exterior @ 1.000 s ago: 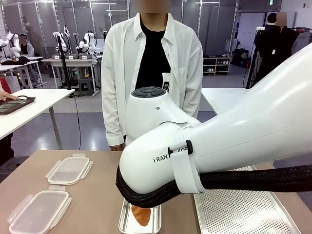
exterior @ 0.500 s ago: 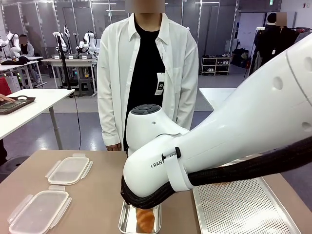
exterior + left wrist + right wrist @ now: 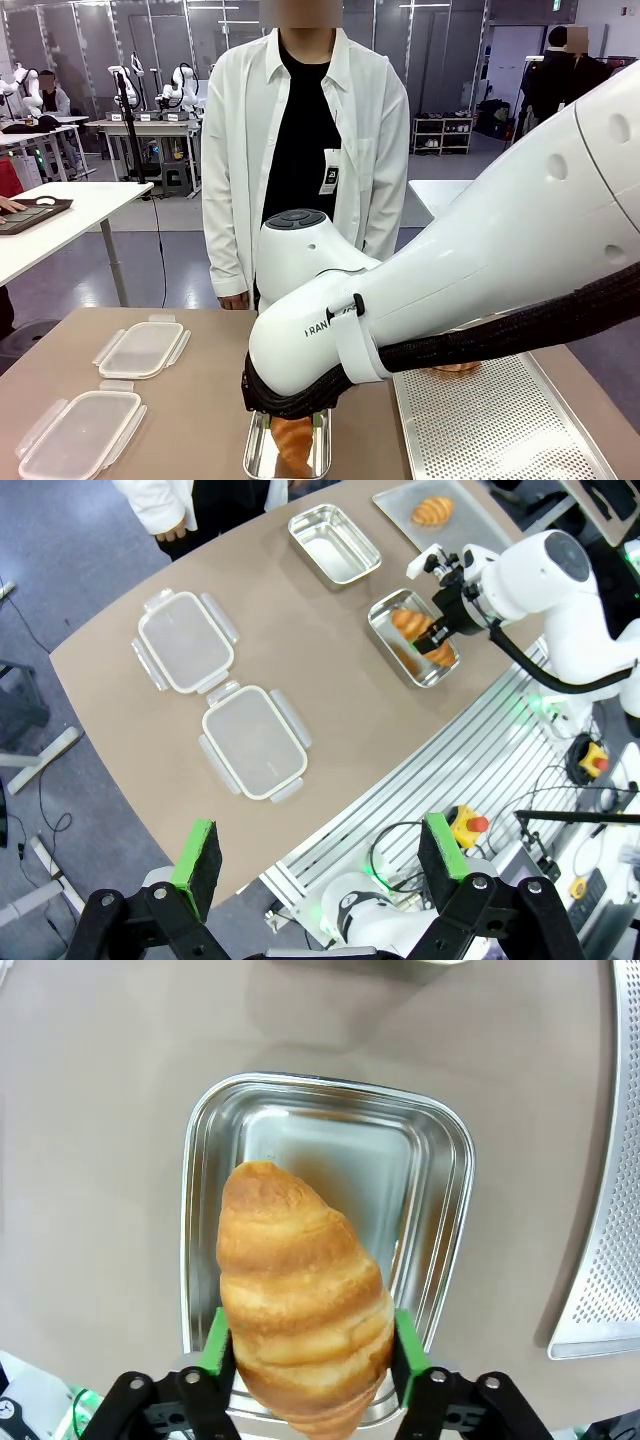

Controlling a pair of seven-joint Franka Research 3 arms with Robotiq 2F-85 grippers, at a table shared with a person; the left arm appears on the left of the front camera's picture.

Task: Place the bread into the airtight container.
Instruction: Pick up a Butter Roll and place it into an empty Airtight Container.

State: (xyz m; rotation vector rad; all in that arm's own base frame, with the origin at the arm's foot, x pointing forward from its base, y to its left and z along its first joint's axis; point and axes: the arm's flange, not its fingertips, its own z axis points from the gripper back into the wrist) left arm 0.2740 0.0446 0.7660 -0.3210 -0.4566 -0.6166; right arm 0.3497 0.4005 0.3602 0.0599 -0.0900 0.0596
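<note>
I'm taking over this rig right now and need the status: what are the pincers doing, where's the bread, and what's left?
Left pincer: open, empty, high above the table.
Right pincer: pads against both sides of the croissant; gripping or releasing, cannot tell.
It sits tilted in the near steel container. Second croissant on the perforated tray; other steel container empty; two clear lids lie apart.
Done: first croissant brought to its container. Left: have the croissant fully released, withdraw, probably fetch the second, fit lids.

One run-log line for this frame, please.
right gripper: croissant between pads, over steel container, grip unclear | left gripper: open, empty | second container: empty | lids: off
</note>
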